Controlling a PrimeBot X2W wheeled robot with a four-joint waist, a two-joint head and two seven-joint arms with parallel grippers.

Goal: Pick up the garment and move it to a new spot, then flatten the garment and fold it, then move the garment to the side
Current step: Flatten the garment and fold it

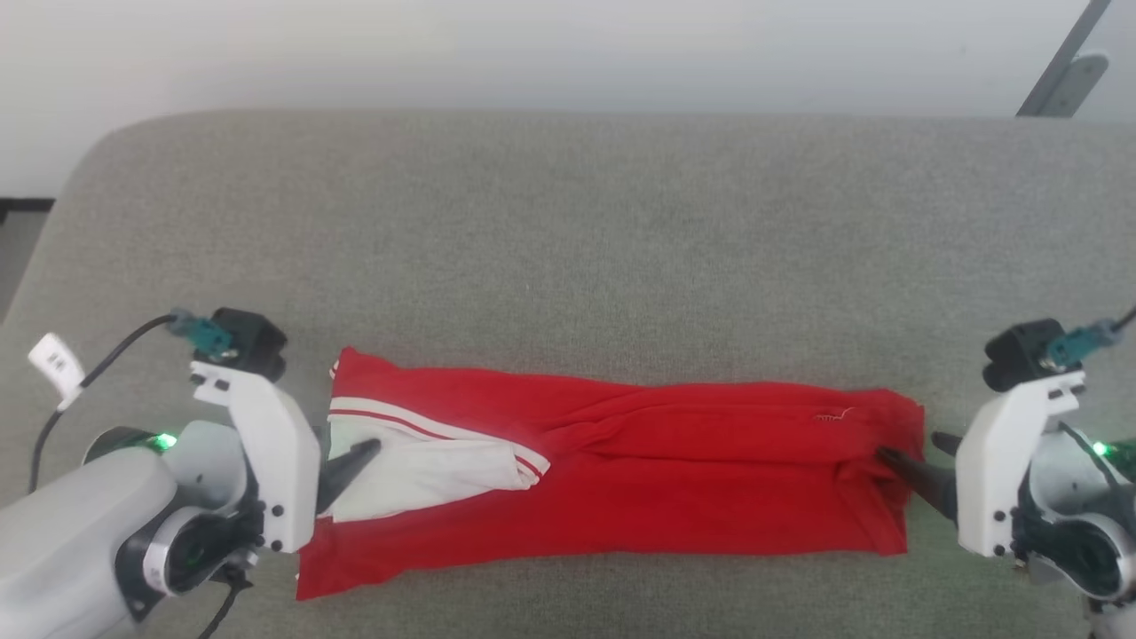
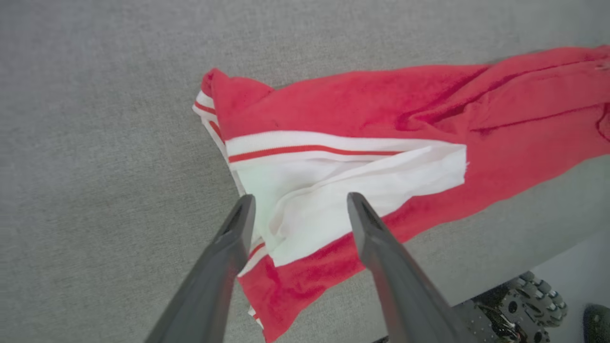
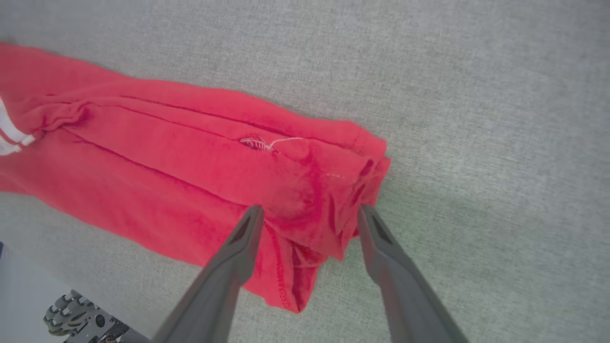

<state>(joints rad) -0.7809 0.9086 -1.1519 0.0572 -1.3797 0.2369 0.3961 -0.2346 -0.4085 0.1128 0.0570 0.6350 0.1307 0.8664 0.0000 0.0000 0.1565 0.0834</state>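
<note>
The garment (image 1: pixel 639 470) lies folded lengthwise into a long red strip on the grey padded surface (image 1: pixel 568 248), running left to right. Its white sleeve (image 1: pixel 426 466) with red-and-white trim rests on top at the left end. My left gripper (image 1: pixel 355 461) is open at that end; in the left wrist view its fingers (image 2: pixel 238 238) straddle the sleeve (image 2: pixel 343 181). At the strip's right end my right gripper (image 1: pixel 910 446) is open, its fingers (image 3: pixel 238 247) either side of the bunched red hem (image 3: pixel 324 200). The lettering and number are hidden.
The surface's front edge runs just below the garment, and beyond it my wheeled base (image 2: pixel 524 300) shows. A pale wall backs the surface, with a grey metal bracket (image 1: pixel 1065 80) at the top right. A white tag (image 1: pixel 55 364) hangs on the left arm's cable.
</note>
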